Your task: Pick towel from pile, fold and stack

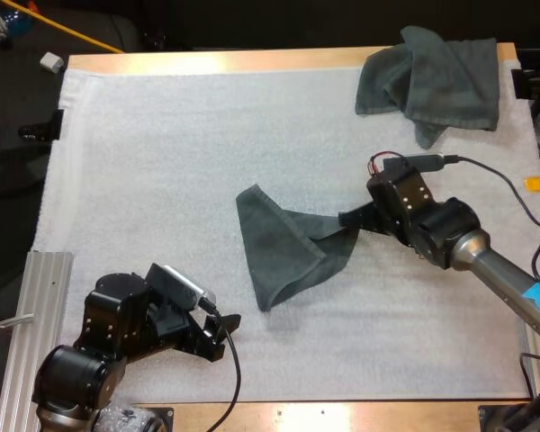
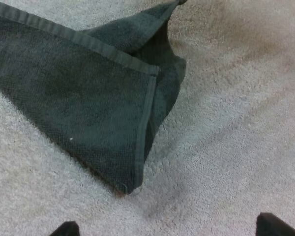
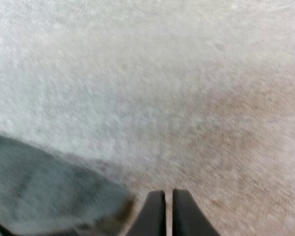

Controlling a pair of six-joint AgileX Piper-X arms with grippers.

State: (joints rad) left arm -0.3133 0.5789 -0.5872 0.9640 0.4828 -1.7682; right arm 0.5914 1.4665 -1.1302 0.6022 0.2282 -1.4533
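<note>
While one dark grey-green towel (image 1: pixel 283 252) lies in the middle of the white mat (image 1: pixel 162 162), its right corner is raised off the surface and runs up to the right tool (image 1: pixel 349 219). Finding: the right tool's fingers stand pressed almost together and the cloth tents toward them, so the tool is judged to be clamped on that corner. The right wrist view shows the cloth just beside the fingertips. Holding at a corner would let the arm draw one edge across the rest of the cloth for a fold.

The towel's left part rests flat on the mat. A hemmed edge laps over a lower layer, and a pointed near corner is directed toward the left tool (image 1: pixel 223 331). That tool sits by the mat's near edge, left of centre, near that corner but apart from it. Its fingertips (image 2: pixel 65 229) stand wide apart and clear of the cloth. Judgement: it is posted there to take or pin the near corner when the fold calls for a second hold.

The pile (image 1: pixel 432 81), a crumpled heap of the same cloth, lies at the far right of the mat by the edge of the tabletop (image 1: pixel 252 61), well apart from both tools.

Assessment: the pick is done, the fold is at an early stage, and stacking is not yet begun. Risk noted: the grip is on a thin corner and could slip under drag.
</note>
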